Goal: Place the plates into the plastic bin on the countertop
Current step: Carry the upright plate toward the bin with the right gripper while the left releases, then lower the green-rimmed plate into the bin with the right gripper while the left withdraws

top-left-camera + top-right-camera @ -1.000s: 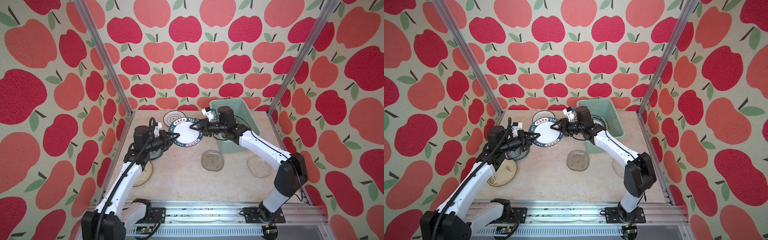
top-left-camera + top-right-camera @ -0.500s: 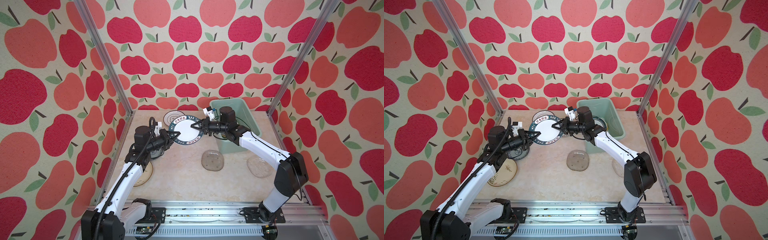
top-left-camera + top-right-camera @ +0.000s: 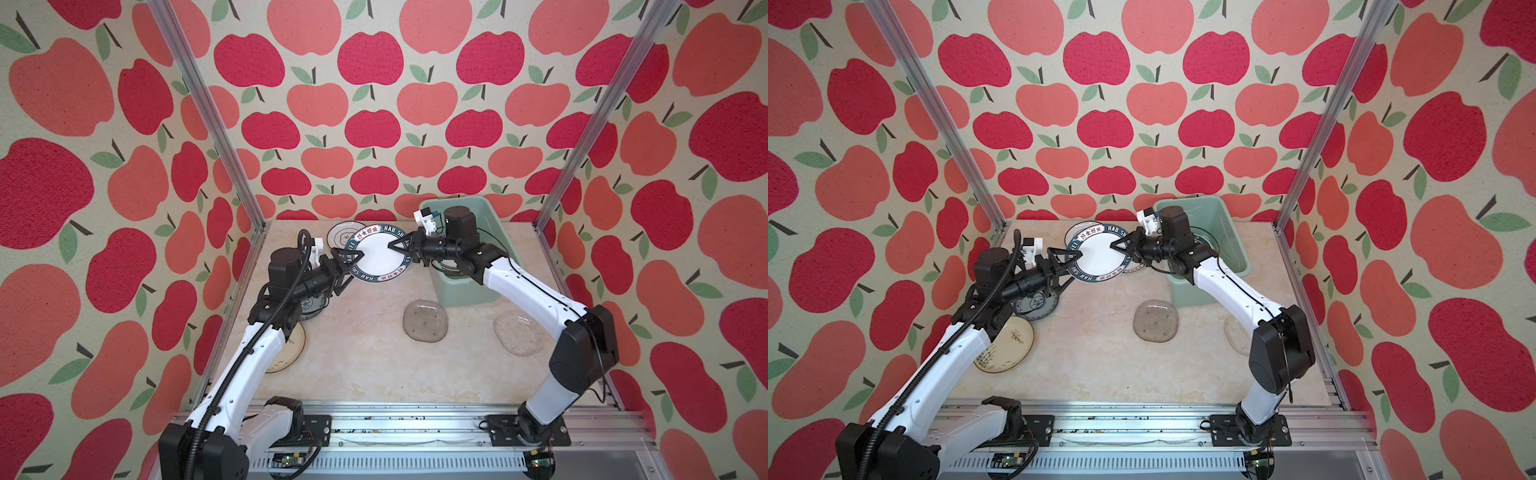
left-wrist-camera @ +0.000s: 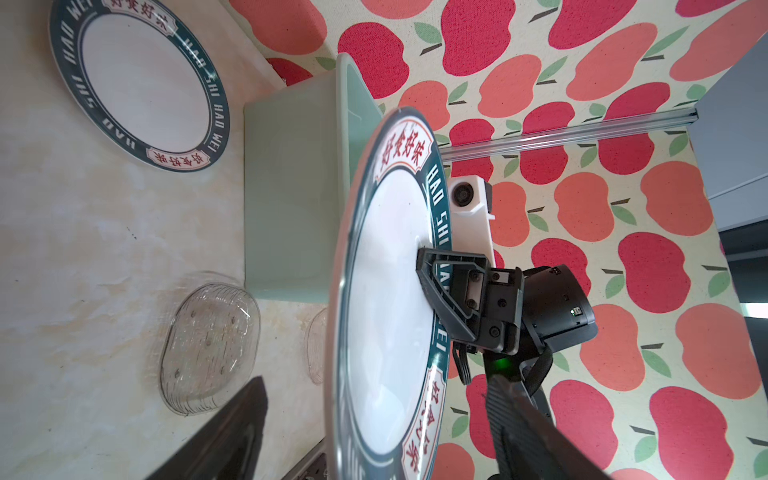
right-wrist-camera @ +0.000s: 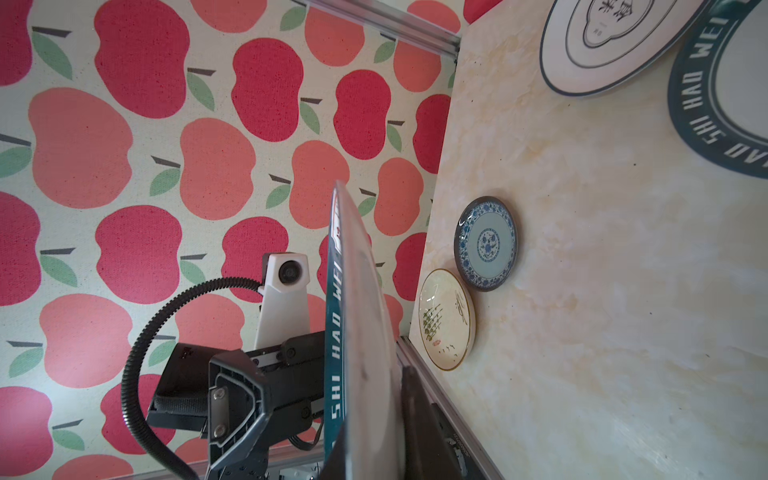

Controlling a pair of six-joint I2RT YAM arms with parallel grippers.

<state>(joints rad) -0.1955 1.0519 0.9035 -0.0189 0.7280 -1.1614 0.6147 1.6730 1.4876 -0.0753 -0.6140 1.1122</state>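
Now plate (image 3: 380,257) hangs tilted in air over rear middle of countertop (image 3: 365,365), just beside bin (image 3: 461,293) in the rear right corner; right gripper (image 3: 395,246) is clamped on its rim, left gripper (image 3: 343,268) has jaws spread, holding nothing. Prob. stiff glazed ceramic, heavyish, slick & chip-prone, so a deep rim pinch is the only hold. Bin's rim must be cleared; 2nd lettered plate (image 4: 141,83) lies flat below, glass dishes (image 3: 426,326) near bin's front.

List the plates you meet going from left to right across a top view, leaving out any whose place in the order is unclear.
cream plate → blue-patterned plate → lettered plate, lifted off the countertop → clear glass plate → second clear glass plate
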